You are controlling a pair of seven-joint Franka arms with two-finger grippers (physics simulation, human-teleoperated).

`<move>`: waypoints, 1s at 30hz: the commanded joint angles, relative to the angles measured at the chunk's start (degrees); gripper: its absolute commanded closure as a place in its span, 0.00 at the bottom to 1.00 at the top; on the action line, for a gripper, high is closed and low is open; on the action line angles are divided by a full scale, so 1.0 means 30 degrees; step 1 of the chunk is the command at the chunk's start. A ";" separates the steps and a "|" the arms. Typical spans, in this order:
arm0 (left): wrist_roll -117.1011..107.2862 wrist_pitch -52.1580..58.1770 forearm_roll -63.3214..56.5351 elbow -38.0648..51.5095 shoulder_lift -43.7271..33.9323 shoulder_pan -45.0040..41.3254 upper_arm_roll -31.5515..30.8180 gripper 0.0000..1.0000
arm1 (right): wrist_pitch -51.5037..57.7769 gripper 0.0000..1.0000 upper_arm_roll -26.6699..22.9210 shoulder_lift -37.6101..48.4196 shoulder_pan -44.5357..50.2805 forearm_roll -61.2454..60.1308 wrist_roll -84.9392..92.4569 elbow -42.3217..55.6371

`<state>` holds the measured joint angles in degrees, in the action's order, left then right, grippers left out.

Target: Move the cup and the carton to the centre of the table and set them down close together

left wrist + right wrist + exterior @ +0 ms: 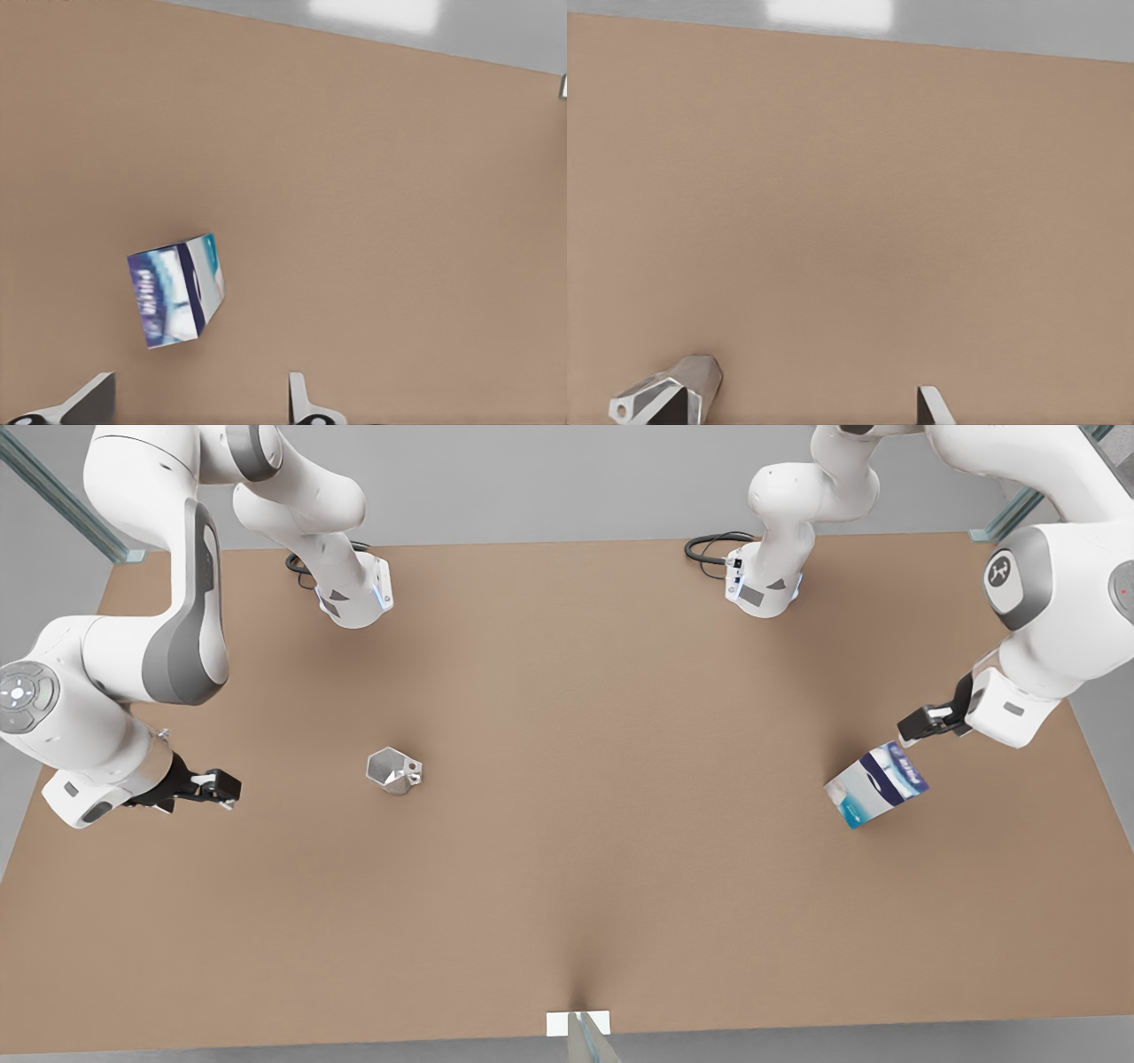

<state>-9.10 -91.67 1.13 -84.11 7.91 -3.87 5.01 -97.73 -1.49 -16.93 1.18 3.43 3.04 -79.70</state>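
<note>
From the front you see the left gripper (921, 722) just beside the carton (875, 785) on the front view's right, and the right gripper (217, 786) near the cup (393, 770), both empty. I cannot tell how wide they are from here. The carton stands upright, so a bump could tip it. In the left wrist view its fingers (89, 403) stand wide apart by the white and blue carton (177, 290). In the right wrist view the shiny grey cup (664, 400) sits on the table (850, 221); its small handle could catch and spin it.

The left gripper (917, 724), fingers (89, 400) spread apart, hangs low at the front view's right on a bent arm, while the right gripper (226, 786) reaches inward from that view's left.
</note>
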 commanded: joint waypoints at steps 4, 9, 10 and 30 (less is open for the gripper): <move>-0.0102 0.0000 -0.0025 -0.0029 0.0116 0.0002 0.0001 0.00 | -0.1257 0.00 0.0087 -0.0833 0.0310 -0.0205 0.0160 -0.2082; -0.0161 0.0674 -0.0025 -0.0234 -0.0030 -0.0027 -0.0028 0.00 | -0.5947 0.00 0.1436 0.1101 0.1043 -0.0264 0.0072 -0.9350; -0.0073 0.0674 -0.0025 -0.0263 -0.0060 -0.0027 -0.0028 0.00 | -0.6298 0.00 0.1524 0.1189 0.1043 -0.0264 0.0072 -0.9965; -0.0102 0.1318 0.0033 0.0294 0.0907 0.0002 0.0059 0.00 | -0.7383 0.00 0.3721 -0.0159 0.0984 -0.0850 0.0775 -1.2955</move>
<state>-9.36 -87.71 1.23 -83.23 10.67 -3.88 5.18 -119.88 9.63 -17.41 3.75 1.01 5.48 -118.72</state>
